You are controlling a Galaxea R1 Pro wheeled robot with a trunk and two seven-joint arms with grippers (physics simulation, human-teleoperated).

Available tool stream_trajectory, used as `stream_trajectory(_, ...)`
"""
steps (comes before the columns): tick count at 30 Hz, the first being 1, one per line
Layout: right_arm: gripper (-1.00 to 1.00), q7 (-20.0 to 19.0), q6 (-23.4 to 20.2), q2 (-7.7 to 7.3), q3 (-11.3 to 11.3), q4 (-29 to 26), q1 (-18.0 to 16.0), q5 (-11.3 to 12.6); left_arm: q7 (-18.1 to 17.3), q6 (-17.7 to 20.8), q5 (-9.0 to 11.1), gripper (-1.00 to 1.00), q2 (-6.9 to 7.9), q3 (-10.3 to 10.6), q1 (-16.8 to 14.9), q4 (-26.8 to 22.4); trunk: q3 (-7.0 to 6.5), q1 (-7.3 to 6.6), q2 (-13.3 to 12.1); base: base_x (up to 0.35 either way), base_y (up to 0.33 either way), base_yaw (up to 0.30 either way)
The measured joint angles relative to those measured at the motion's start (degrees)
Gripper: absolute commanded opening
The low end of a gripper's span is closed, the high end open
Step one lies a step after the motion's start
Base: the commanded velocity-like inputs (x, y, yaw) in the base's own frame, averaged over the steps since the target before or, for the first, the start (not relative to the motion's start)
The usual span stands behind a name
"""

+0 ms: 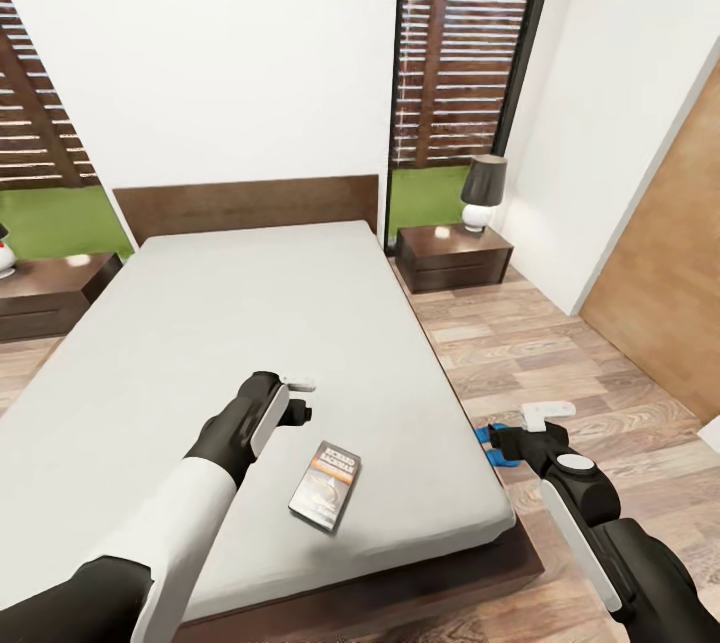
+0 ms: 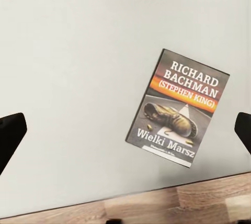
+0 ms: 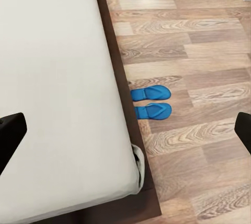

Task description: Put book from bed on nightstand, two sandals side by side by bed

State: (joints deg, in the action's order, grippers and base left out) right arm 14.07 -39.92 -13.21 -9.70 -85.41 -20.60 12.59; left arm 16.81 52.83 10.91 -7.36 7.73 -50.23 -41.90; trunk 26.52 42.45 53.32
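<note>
Above the mattress, my left tool (image 1: 300, 401) hangs with its fingers spread and nothing between them; the book (image 1: 326, 498) lies flat on the bed (image 1: 200, 323) just past it, toward five o'clock, near the foot edge. My right tool (image 1: 530, 428) is out over the floor (image 1: 560, 343) at the bed's side, also spread and empty, with the two sandals (image 3: 150, 102) lying side by side close against the bed frame.

The book worries me. It is thin and sits flush on soft fabric, so I expect my fingers may skate over the cover or dig into the mattress. A push toward the foot could slide it off onto the floor. Carrying it to the nightstand (image 1: 455, 256) at one o'clock, I could clip the lamp (image 1: 482, 191).
</note>
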Motion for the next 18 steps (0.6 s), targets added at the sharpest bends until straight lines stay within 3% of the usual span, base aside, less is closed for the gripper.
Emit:
stream_trajectory(9, 1.0, -0.04, -0.06, 0.0, 0.0, -0.17, 0.0, 0.0, -0.14, 0.15, 0.02, 1.0, -0.06, 0.04, -0.01, -2.11, 0.73, 0.0, 0.0, 0.0, -0.002, 0.0)
stream_trajectory(15, 1.0, -0.06, -0.07, 0.0, 0.01, -1.36, 0.04, 0.01, -0.21, 0.76, 0.18, 1.0, -0.7, 0.64, -0.4, -3.67, 2.34, 1.31, 2.39, 0.0, 0.0, 0.0)
stream_trajectory(18, 1.0, -0.07, -0.07, 0.0, 0.04, -1.65, 0.06, 0.01, -0.22, 1.35, 0.23, 1.0, -1.09, 0.83, -2.1, -3.84, 3.15, 1.97, 3.6, 0.0, 0.0, 0.0)
